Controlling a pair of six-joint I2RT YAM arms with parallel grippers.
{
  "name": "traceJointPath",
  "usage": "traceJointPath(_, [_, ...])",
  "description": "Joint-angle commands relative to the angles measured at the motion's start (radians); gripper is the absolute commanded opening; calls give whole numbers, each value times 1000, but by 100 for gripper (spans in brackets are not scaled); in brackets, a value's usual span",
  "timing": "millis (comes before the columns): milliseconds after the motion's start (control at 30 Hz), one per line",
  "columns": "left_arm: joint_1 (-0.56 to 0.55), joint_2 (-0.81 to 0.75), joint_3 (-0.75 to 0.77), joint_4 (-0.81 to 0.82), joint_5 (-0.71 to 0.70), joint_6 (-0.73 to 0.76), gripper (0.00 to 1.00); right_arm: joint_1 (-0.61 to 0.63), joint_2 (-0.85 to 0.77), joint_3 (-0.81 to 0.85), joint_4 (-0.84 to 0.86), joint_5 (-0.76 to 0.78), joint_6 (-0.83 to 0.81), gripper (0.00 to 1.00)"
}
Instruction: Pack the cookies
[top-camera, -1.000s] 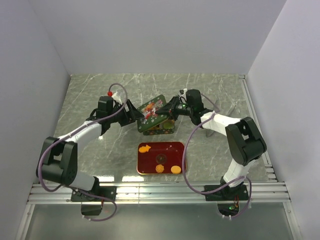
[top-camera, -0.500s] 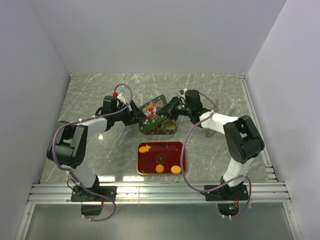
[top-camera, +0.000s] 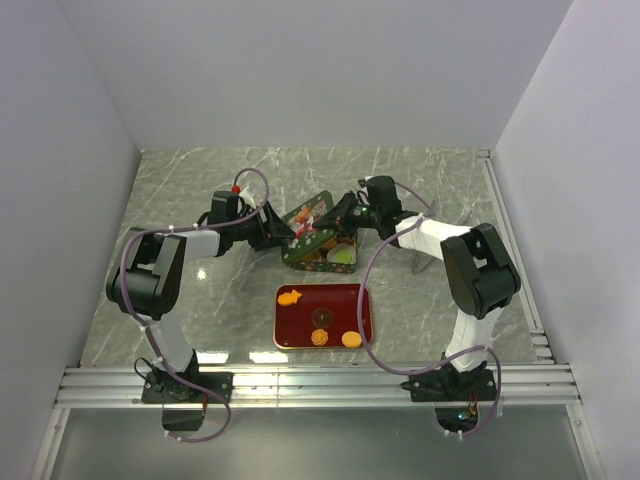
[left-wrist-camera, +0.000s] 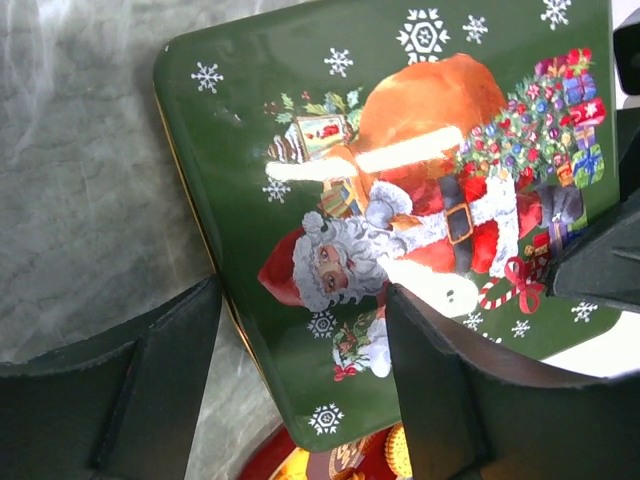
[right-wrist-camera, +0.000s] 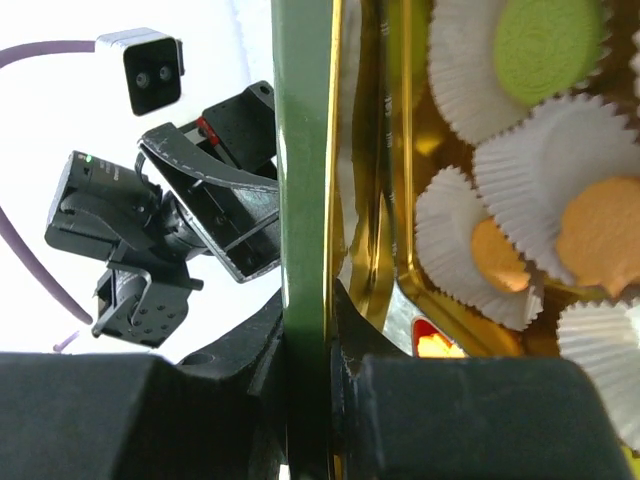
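Since a second ago the left arm has swung in toward the tin lid (left-wrist-camera: 400, 200), which now tips lower over the tin (right-wrist-camera: 395, 170). Left gripper (left-wrist-camera: 305, 330) is open, fingers astride the lid's lower edge. Right gripper (right-wrist-camera: 305, 340) clamps the lid's rim. A green cookie (right-wrist-camera: 548, 40) and orange cookies (right-wrist-camera: 600, 235) sit in paper cups (right-wrist-camera: 455, 90), upper right. A fish cookie (top-camera: 289, 297) and two round ones lie on the red tray (top-camera: 340, 298), lower centre. The lid print shows Santa, gifts and snowflakes.

From above, the tilted lid (top-camera: 306, 221) hides most of the tin (top-camera: 312, 266); the right wrist view crops a green cookie (right-wrist-camera: 548, 40).
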Motion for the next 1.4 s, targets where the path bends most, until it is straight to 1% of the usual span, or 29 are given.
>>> traceJointPath(0, [-12, 9, 35, 97, 74, -27, 70, 6, 14, 32, -51, -34, -24, 14])
traceJointPath(100, [-12, 9, 38, 135, 87, -50, 68, 5, 17, 20, -59, -40, -32, 20])
traceJointPath(133, [-12, 12, 38, 146, 91, -57, 68, 3, 19, 18, -59, -42, -32, 20])
traceJointPath(167, [-12, 15, 41, 152, 94, -67, 68, 3, 22, 14, -57, -44, -29, 18])
traceJointPath(200, [-12, 20, 43, 166, 97, -72, 68, -1, 22, 1, -34, -51, -20, 12])
traceJointPath(300, [-12, 29, 52, 165, 107, -81, 69, -21, 16, -60, 100, -74, 62, 6])
traceJointPath(400, [-12, 18, 55, 128, 91, -66, 73, -44, 6, -78, 163, -85, 105, 2])
traceJointPath(567, [-12, 20, 49, 147, 90, -81, 75, -64, -20, -112, 242, -86, 155, 0])
traceJointPath(633, [-12, 39, 47, 172, 102, -103, 74, -64, -20, -129, 327, -93, 191, 0])
traceJointPath(667, [-11, 46, 44, 199, 114, -125, 74, -63, -12, -147, 367, -103, 238, 0])
traceJointPath(700, [-12, 53, 46, 210, 116, -135, 74, -63, -10, -158, 442, -108, 263, 0])
traceJointPath(733, [-12, 56, 46, 217, 117, -141, 74, -63, -6, -166, 476, -111, 302, 0])
traceJointPath(800, [-11, 60, 52, 221, 121, -153, 74, -64, -6, -180, 527, -111, 321, 0])
traceJointPath(1000, [-11, 58, 96, 149, 104, -123, 74, -69, -21, -171, 540, -105, 330, 0])
traceJointPath(1367, [2, 61, 127, 100, 85, -124, 72, -92, -64, -169, 555, -99, 340, 0])
